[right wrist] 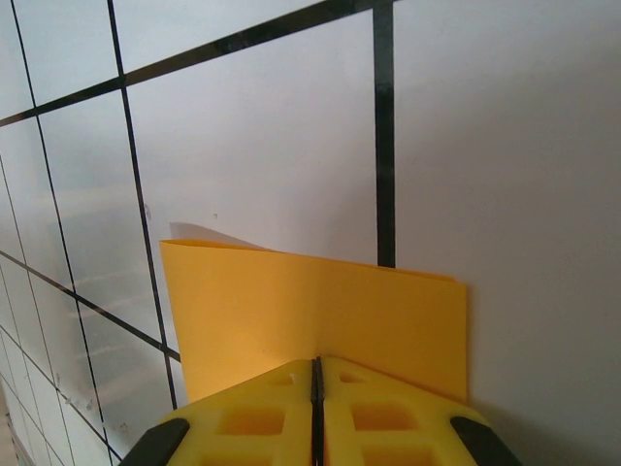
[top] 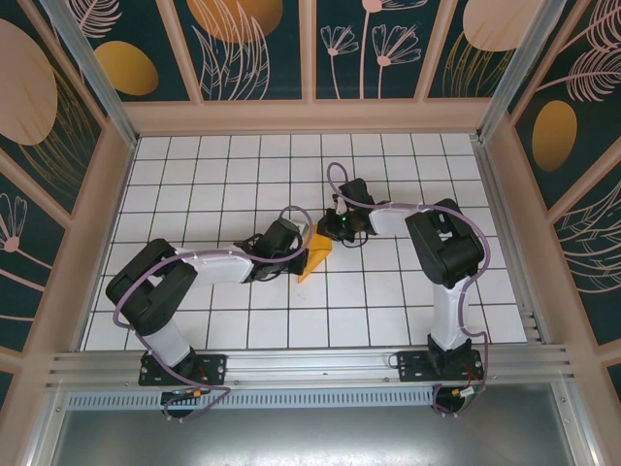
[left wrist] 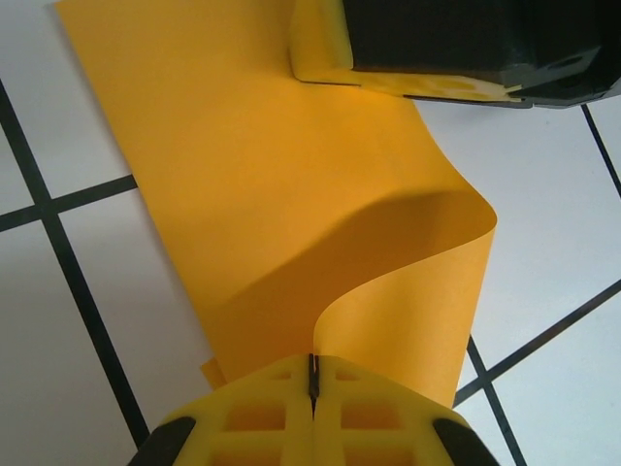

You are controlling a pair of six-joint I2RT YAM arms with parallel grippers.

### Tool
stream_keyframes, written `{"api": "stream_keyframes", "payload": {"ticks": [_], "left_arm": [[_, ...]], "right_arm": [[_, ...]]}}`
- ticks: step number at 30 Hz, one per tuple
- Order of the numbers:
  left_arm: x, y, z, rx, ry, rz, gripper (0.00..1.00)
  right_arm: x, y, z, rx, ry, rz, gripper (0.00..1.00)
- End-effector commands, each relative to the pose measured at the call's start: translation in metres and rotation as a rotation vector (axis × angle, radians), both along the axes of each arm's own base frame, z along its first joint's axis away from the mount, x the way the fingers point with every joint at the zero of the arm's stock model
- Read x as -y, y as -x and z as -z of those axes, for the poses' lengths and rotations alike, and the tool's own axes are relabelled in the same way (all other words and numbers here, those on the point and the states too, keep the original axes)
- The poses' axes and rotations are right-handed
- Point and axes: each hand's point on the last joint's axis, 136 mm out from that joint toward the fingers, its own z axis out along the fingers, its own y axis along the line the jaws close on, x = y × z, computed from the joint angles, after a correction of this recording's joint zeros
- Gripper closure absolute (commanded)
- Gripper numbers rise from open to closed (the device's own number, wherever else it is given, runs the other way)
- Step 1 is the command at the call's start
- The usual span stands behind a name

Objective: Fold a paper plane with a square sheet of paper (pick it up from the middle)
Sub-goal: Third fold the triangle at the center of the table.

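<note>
The square sheet of paper (top: 315, 257) is orange-yellow and lies bent between both grippers, on the tiled table near its middle. My left gripper (top: 298, 250) holds its left side. In the left wrist view the yellow fingers (left wrist: 388, 417) are pressed together on the paper's near edge, and the sheet (left wrist: 243, 175) curls up and away in a wave. My right gripper (left wrist: 446, 49) is at the far edge there. In the right wrist view my right gripper (right wrist: 316, 365) is slightly open at a folded edge of the sheet (right wrist: 310, 306), which stands upright above the tiles. No finished paper plane is in view.
The white gridded table (top: 223, 165) is fenced by wooden frame walls with dark patterned panels (top: 252, 49). An aluminium rail (top: 310, 367) runs along the near edge by the arm bases. Both arms reach inward and meet near the table's middle.
</note>
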Motion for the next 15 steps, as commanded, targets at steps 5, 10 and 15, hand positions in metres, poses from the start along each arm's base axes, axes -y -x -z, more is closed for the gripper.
{"api": "stream_keyframes", "payload": {"ticks": [5,10,15], "left_arm": [[-0.014,0.002,0.013,-0.028,-0.041,-0.048,1.0],[-0.014,0.0,0.011,-0.014,-0.039,-0.055,1.0],[-0.01,-0.004,0.009,0.0,-0.033,-0.041,1.0]], "right_arm": [[0.011,0.028,0.041,-0.114,0.107,-0.009,0.88],[0.012,0.029,0.041,-0.115,0.107,-0.008,0.88],[0.012,0.03,0.042,-0.117,0.107,-0.008,0.88]]}}
